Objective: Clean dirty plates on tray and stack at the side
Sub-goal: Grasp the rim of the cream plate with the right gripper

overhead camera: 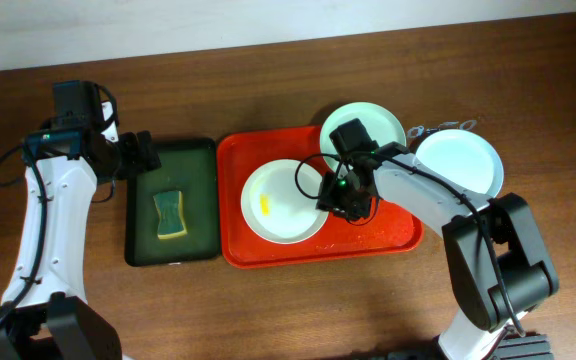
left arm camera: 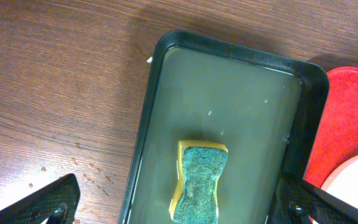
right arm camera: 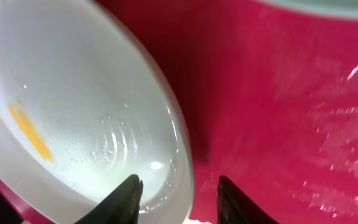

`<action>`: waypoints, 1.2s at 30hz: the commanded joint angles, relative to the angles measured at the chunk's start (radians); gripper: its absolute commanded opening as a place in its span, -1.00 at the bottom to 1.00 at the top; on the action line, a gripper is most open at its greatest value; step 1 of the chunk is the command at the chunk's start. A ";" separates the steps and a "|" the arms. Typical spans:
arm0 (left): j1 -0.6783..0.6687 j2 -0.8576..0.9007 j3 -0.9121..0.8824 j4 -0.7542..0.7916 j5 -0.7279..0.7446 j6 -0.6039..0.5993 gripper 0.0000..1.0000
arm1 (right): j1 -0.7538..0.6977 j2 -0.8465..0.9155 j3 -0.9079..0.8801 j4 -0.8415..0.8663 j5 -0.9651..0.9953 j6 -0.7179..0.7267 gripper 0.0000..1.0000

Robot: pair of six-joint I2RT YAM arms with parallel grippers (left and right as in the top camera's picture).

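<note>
A white plate (overhead camera: 283,202) with a yellow smear (right arm camera: 30,134) lies in the red tray (overhead camera: 388,235). My right gripper (overhead camera: 343,198) is open at that plate's right edge. In the right wrist view the plate's rim (right arm camera: 182,155) runs between the two parted jaws of this gripper (right arm camera: 179,180), one finger over the plate and the other over the tray floor (right arm camera: 278,112). A second plate (overhead camera: 363,128) leans on the tray's back rim. A third plate (overhead camera: 458,162) rests on the table to the right of the tray. My left gripper (overhead camera: 146,152) is open and holds nothing.
A dark green tray (overhead camera: 198,180) lies left of the red one and holds a yellow and green sponge (overhead camera: 171,215). In the left wrist view the sponge (left arm camera: 201,180) lies below and between my wide-spread left fingers (left arm camera: 55,199). The wooden table (overhead camera: 528,80) surrounds both trays.
</note>
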 commanded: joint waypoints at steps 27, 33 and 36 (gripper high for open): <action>-0.002 -0.013 0.013 0.025 0.195 -0.077 0.98 | 0.050 0.007 -0.015 0.071 0.175 -0.129 -0.75; -0.035 -0.011 -0.103 -0.043 0.150 0.020 0.99 | 0.060 0.007 -0.015 0.077 0.191 -0.128 -0.92; -0.061 -0.011 -0.177 -0.025 0.104 0.026 0.71 | 0.060 0.007 -0.015 0.077 0.191 -0.128 -0.92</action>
